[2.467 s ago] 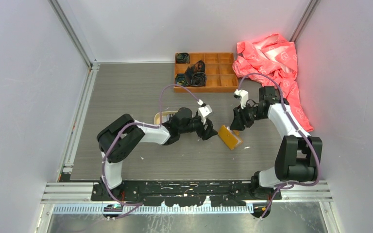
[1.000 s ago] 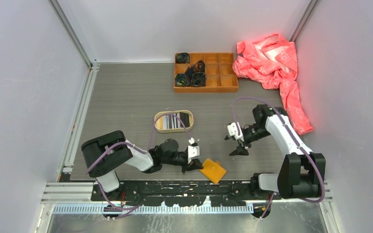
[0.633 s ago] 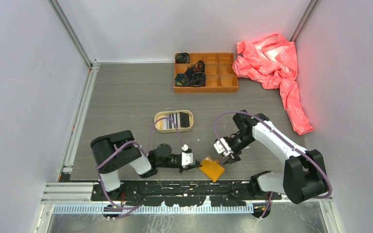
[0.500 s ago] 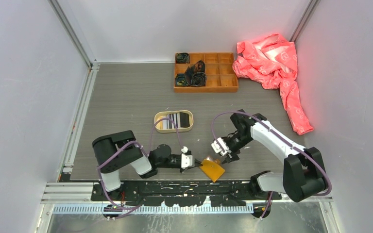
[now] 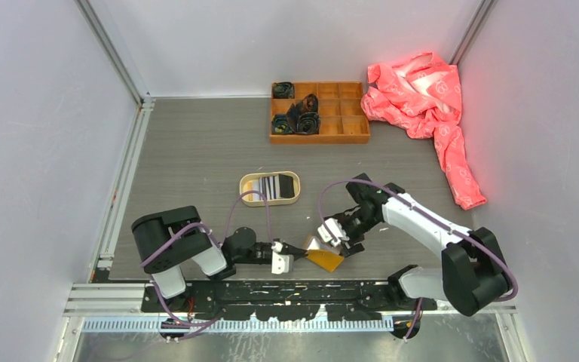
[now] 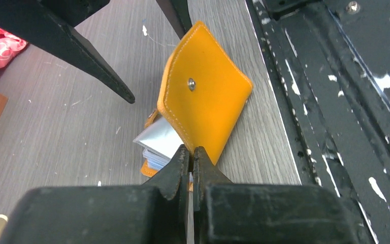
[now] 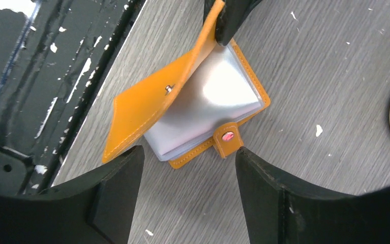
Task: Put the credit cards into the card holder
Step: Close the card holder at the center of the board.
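The mustard-orange card holder [image 5: 324,259] lies near the table's front edge. My left gripper [image 5: 300,252] is shut on a corner of its cover [image 6: 203,101] and holds that flap lifted. Clear plastic sleeves [image 7: 218,104] show underneath, and a snap tab [image 7: 227,138] sticks out. My right gripper [image 7: 188,152] hangs open just above the holder [image 7: 147,109], one finger on each side, touching nothing. From above, the right gripper [image 5: 339,235] sits at the holder's far right side. The credit cards [image 5: 277,185], striped white and dark, lie in the oval tan tray [image 5: 270,203].
The black base rail [image 5: 294,290] runs right beside the holder at the near edge. An orange wooden compartment box [image 5: 320,111] with dark rolled items stands at the back. A pink cloth [image 5: 422,94] lies in the back right corner.
My left gripper has pulled the card holder to the near edge and a little left. The right arm has swung in from the right and now stands over the holder, open.
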Action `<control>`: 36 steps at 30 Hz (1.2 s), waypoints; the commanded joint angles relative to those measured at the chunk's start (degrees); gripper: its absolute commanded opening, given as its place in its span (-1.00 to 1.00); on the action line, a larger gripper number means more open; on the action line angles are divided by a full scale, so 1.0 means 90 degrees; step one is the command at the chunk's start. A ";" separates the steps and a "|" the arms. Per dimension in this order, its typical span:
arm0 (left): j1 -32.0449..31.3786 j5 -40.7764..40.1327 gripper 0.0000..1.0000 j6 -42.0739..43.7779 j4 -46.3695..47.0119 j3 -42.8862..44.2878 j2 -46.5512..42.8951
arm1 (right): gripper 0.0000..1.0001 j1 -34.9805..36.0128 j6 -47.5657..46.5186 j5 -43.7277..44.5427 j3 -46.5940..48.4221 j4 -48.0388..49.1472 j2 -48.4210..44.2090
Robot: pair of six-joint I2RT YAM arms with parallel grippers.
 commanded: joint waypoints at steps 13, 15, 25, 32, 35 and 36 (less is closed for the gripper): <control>-0.0049 0.0186 -1.00 0.0991 0.0530 -0.0350 0.0184 | 0.03 0.1338 0.1702 0.1026 -0.0231 0.2431 0.0293; -0.0054 0.0147 -1.00 0.0979 0.0534 -0.0383 0.0177 | -0.18 0.1324 0.1967 0.1297 -0.0167 0.2525 0.0233; 0.0025 -0.0466 -1.00 -0.0160 0.0531 -0.0220 0.0330 | -0.74 0.0533 0.2526 0.1211 -0.0199 0.2519 -0.0390; 0.0133 -0.0746 -0.98 -0.1080 0.0532 -0.0064 0.0430 | -0.90 0.0252 0.2858 0.1008 -0.0041 0.2455 -0.0320; 0.0230 -0.0951 -0.85 -0.1662 0.0535 0.0023 0.0481 | -0.91 0.0107 0.3093 0.0922 0.0042 0.2453 -0.0299; 0.0270 -0.1059 -0.76 -0.1920 0.0535 0.0061 0.0517 | -0.93 0.0071 0.3175 0.0909 0.0066 0.2450 -0.0270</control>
